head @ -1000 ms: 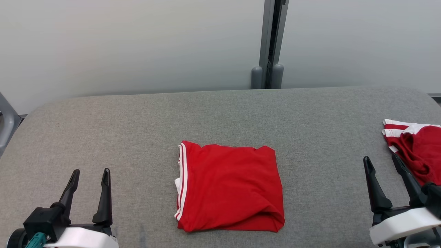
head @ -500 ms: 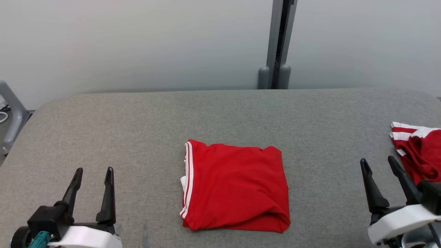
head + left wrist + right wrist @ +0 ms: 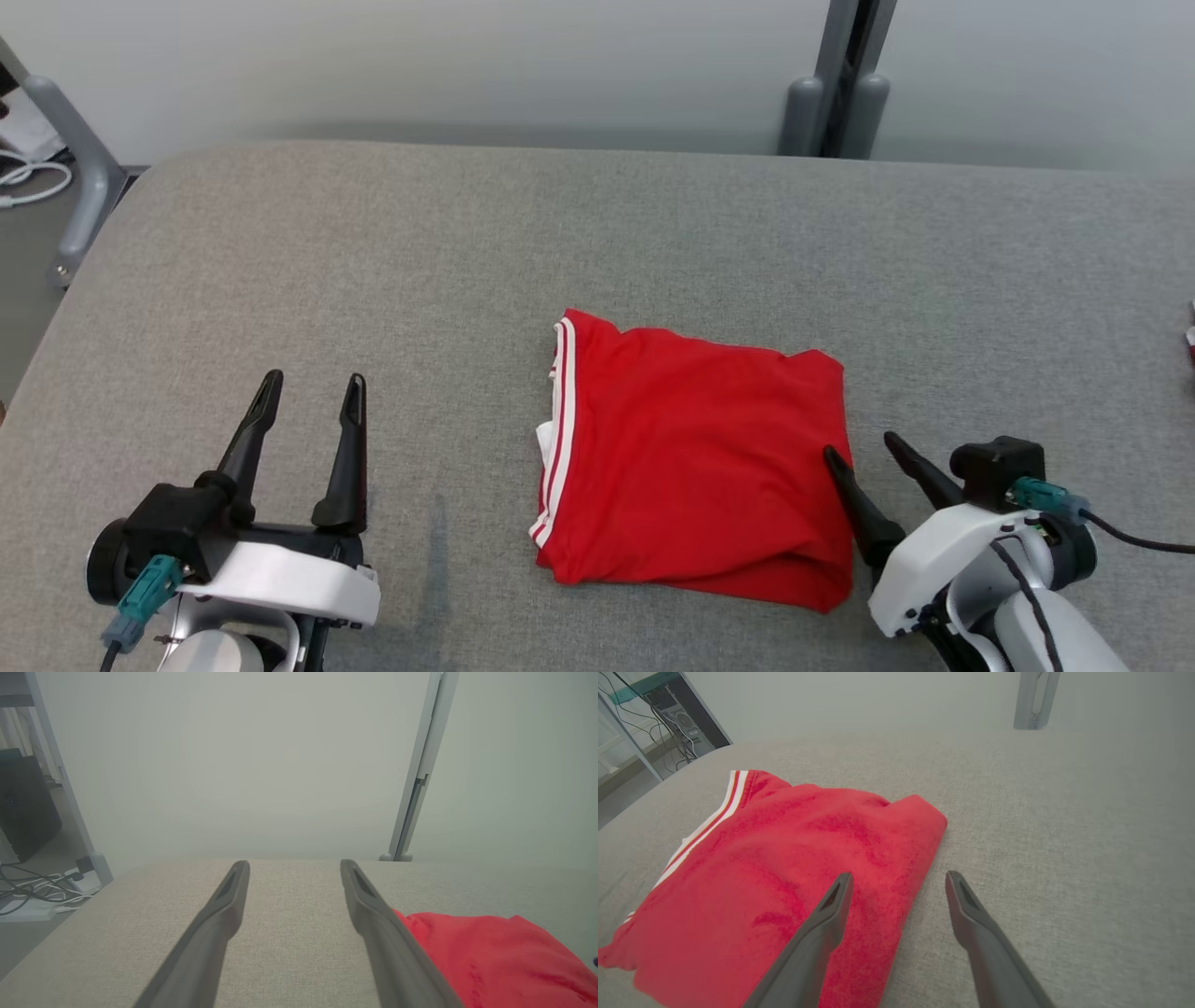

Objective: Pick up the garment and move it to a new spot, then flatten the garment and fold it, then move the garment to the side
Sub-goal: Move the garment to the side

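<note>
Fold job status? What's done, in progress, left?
Done: the garment lies folded into a rectangle on the table. In hand: the right tool, open, straddles its right edge, nothing gripped; the left tool sits open, apart from it. Left: grip it and move it to the side.

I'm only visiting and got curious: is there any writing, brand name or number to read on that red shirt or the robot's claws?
No readable text anywhere.
Red garment: only white stripes along one edge, no print or label.
Left gripper and right gripper: no markings visible.
Dark equipment behind the table: too blurred to tell.
</note>
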